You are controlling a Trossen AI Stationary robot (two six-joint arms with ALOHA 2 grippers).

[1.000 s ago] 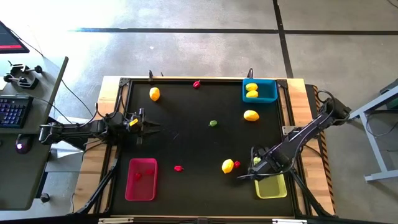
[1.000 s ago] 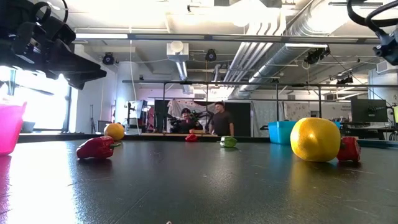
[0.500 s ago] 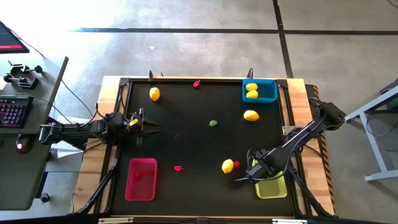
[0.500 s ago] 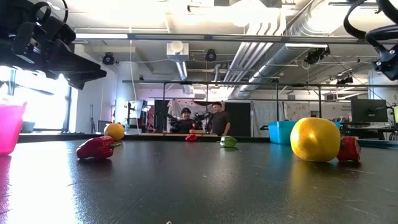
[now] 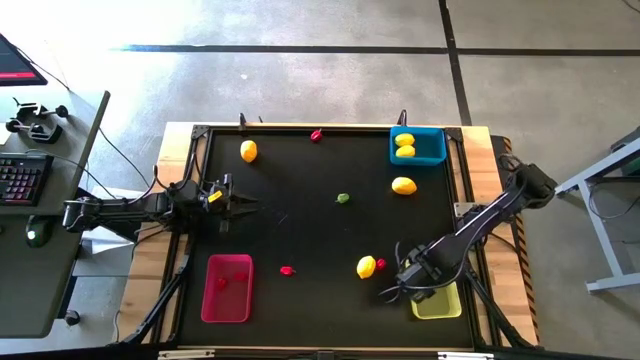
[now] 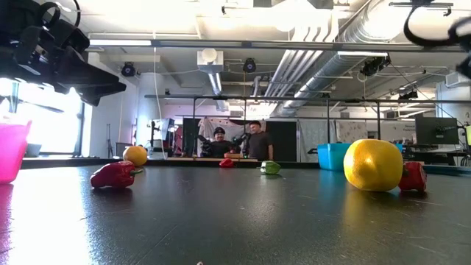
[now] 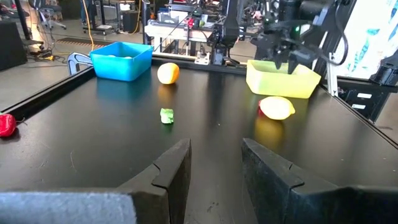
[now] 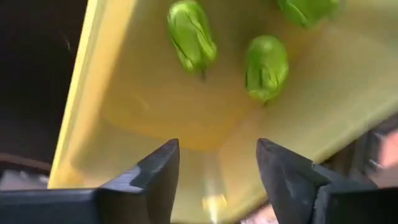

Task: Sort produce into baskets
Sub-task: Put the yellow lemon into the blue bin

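My right gripper is open and points down over the yellow-green basket at the near right. Three green pieces lie on the basket's floor below the fingers, apart from them. My left gripper stands open near the table's left edge with nothing between its fingers. Loose on the black table lie lemons, red bits and a green bit. The blue basket holds two lemons. The pink basket holds red bits.
A raised black rim runs around the table. The blue basket is at the far right corner and the pink one at the near left. People stand in the room beyond the far edge. A desk with a keyboard stands left of the table.
My right gripper has moved a little toward the table's near edge, over the yellow-green basket. The green bit that showed at its fingers a second ago no longer shows there.
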